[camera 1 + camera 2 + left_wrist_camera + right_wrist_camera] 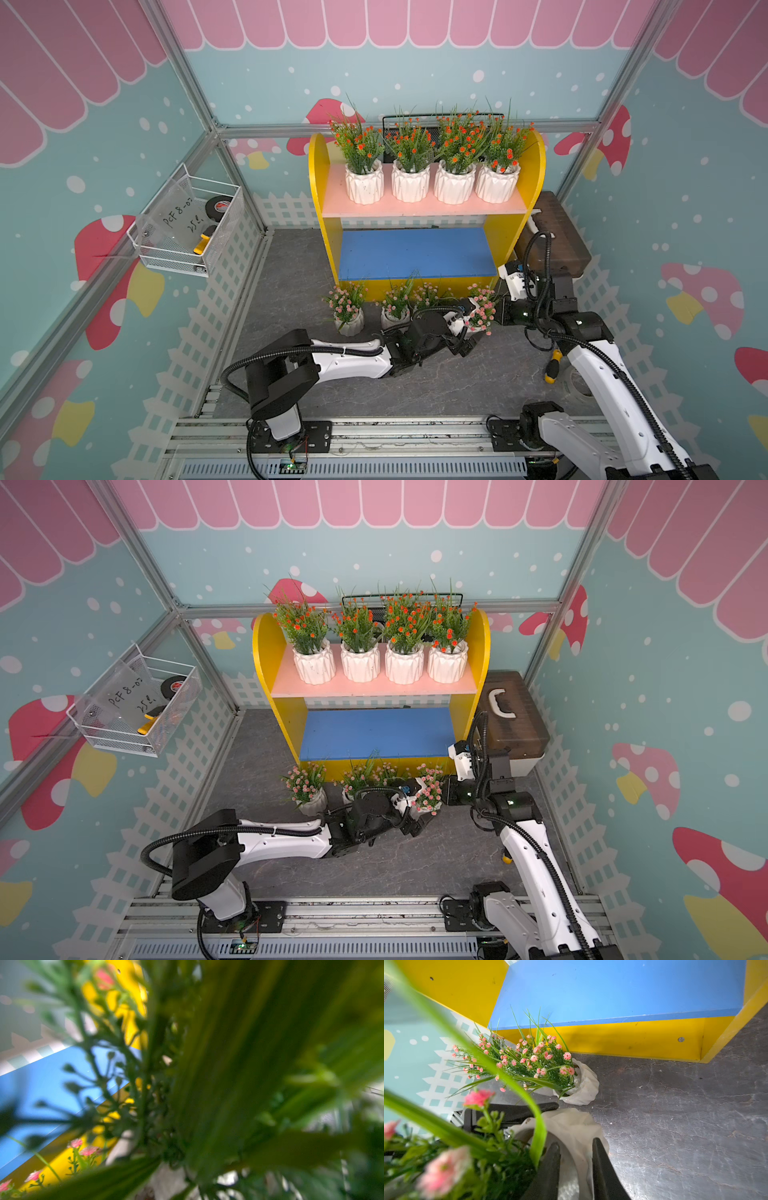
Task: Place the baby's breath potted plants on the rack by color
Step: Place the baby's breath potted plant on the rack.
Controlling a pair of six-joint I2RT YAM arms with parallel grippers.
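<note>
The rack (515, 232) has four orange-flowered baby's breath potted plants (455, 141) in a row on its pink upper board (415, 210). Its blue lower board (415, 253) is bare. Three pink-flowered plants stand on the floor in front, the leftmost (347, 301) apart from the arms, and a fourth is held up in the air. Both grippers meet at the rightmost pink plant (482, 309). My left gripper (465, 332) is shut on its white pot (571, 1124), with a black finger (512, 1112) against the far side. My right gripper (575, 1142) stands open astride the pot's rim. The left wrist view shows mostly blurred foliage.
A white wire basket (187, 232) with tape hangs on the left wall. A black wire basket (415, 120) sits behind the rack. A brown lidded box (561, 237) stands right of the rack. A yellow-handled screwdriver (552, 368) lies by the right arm.
</note>
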